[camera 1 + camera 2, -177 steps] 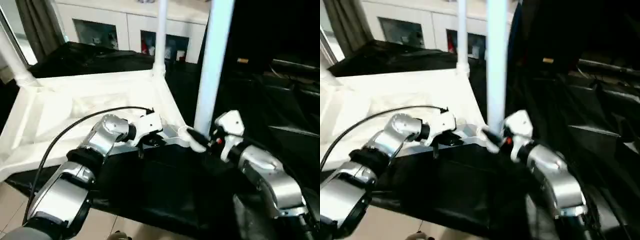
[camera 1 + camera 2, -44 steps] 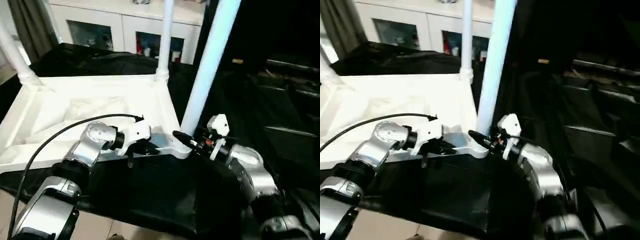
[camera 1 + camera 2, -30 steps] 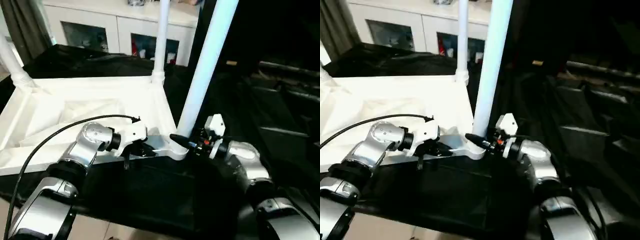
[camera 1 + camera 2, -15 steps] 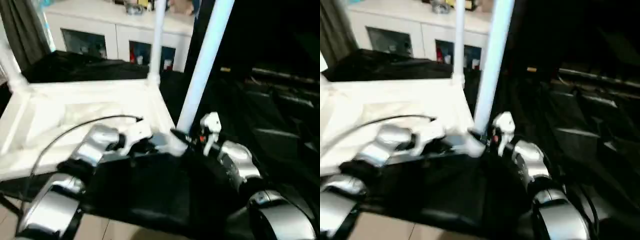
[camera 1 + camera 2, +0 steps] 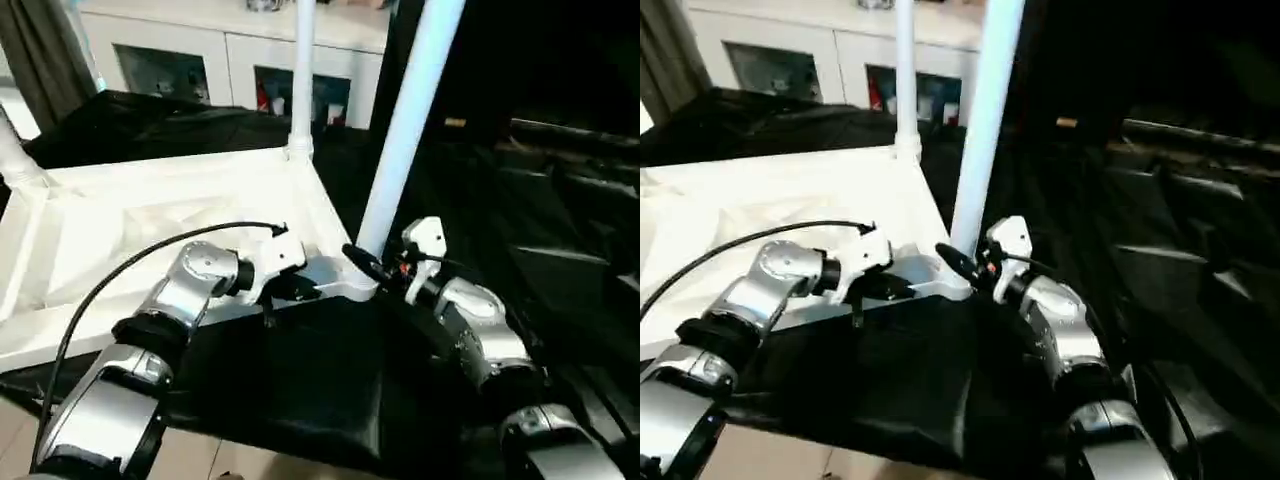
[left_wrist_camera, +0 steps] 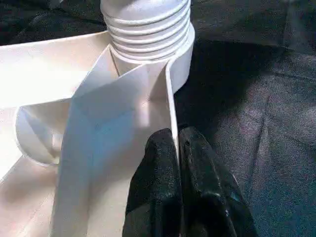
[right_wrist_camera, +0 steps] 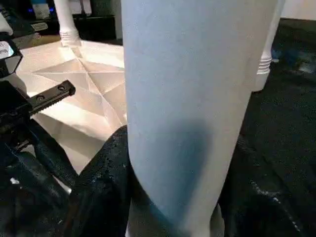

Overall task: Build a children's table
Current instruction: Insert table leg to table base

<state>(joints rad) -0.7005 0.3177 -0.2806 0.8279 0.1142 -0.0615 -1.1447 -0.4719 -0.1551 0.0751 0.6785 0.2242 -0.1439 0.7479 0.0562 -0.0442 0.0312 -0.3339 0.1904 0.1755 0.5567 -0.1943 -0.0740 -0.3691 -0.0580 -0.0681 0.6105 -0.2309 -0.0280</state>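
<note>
With the tabletop point(image 5: 150, 215) upside down on a black cloth point(image 5: 300, 390), the left gripper point(image 6: 177, 148) pinches its near rim while the right gripper point(image 7: 168, 197) clasps the near-corner leg point(image 5: 405, 120).

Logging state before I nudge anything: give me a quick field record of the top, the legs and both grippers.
top: white, underside up, on black cloth
near leg: upright in the near corner socket
far leg: upright in the far corner socket
third leg: at the picture's left edge
left gripper: shut on the top's near rim
right gripper: shut on the near leg's base
</note>
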